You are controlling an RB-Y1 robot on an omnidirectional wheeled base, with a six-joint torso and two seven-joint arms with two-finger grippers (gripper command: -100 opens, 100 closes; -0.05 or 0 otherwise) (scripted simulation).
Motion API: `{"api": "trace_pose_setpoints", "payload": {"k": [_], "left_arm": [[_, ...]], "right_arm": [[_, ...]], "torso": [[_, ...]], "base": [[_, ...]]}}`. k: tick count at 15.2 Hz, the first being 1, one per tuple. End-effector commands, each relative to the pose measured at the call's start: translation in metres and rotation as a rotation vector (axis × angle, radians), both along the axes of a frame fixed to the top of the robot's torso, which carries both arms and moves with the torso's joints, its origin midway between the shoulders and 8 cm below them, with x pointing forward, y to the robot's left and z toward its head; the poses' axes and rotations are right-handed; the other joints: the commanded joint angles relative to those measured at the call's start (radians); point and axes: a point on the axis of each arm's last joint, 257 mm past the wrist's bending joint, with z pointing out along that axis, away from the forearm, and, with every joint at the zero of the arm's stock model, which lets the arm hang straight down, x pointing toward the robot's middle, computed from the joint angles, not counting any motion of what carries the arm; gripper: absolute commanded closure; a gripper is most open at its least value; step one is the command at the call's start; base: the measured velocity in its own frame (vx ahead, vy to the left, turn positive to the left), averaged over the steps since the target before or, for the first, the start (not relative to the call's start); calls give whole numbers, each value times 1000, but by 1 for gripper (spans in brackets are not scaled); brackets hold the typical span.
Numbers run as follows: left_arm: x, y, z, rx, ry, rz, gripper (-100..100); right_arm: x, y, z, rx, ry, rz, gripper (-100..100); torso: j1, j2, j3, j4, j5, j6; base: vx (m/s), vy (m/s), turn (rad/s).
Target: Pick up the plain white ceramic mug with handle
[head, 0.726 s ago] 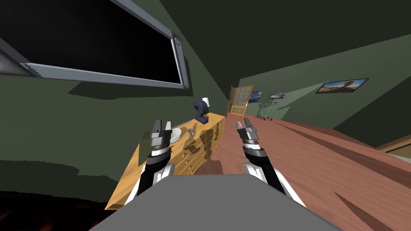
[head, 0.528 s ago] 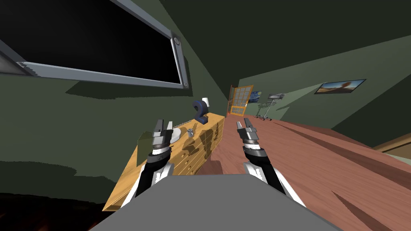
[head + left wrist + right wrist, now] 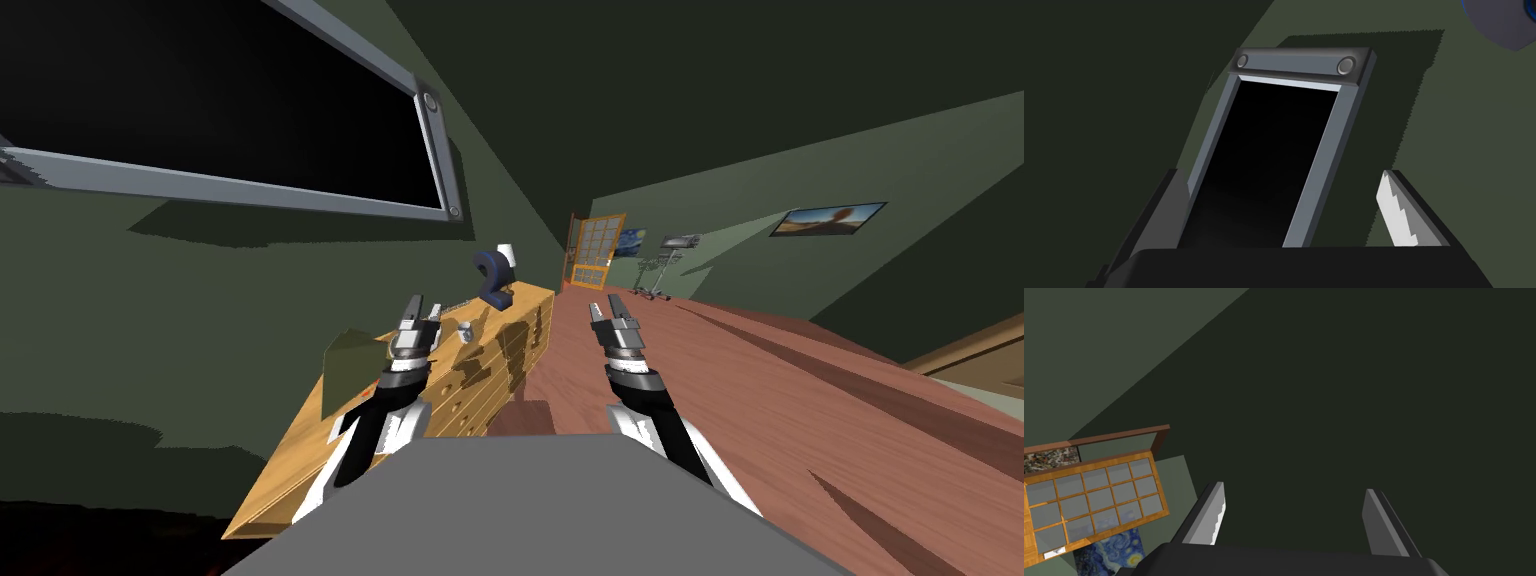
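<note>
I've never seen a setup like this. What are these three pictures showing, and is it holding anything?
This is a two-armed robot in a simulated house. The wide picture comes from a camera on its head, looking down past its arms. The other two come from cameras on its hands, each looking out between that hand's two thin fingers. A wooden dresser stands on its left; on top sit a small pale mug, the thing to pick up, and a dark blue figure 2. The left gripper is held up in front of the robot, still well short of the mug; the right gripper hangs above the reddish floor. Both are open and hold nothing.
</note>
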Motion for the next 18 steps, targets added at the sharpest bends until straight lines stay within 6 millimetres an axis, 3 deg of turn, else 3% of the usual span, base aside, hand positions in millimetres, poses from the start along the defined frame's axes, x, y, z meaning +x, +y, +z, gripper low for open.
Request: {"api": "trace_pose_setpoints", "payload": {"k": [1,18], "left_arm": [[14,2,-10,-21,53,-37,-100],[87,13,-66,-92,371,-146,-100]], "right_arm": [[0,0,0,0,0,0,0],[0,0,0,0,0,0,0]], "torso": [[0,0,0,0,0,0],[3,-2,-1,0,1,0]], "base": [[13,-78,-33],[28,-53,-37]]}}
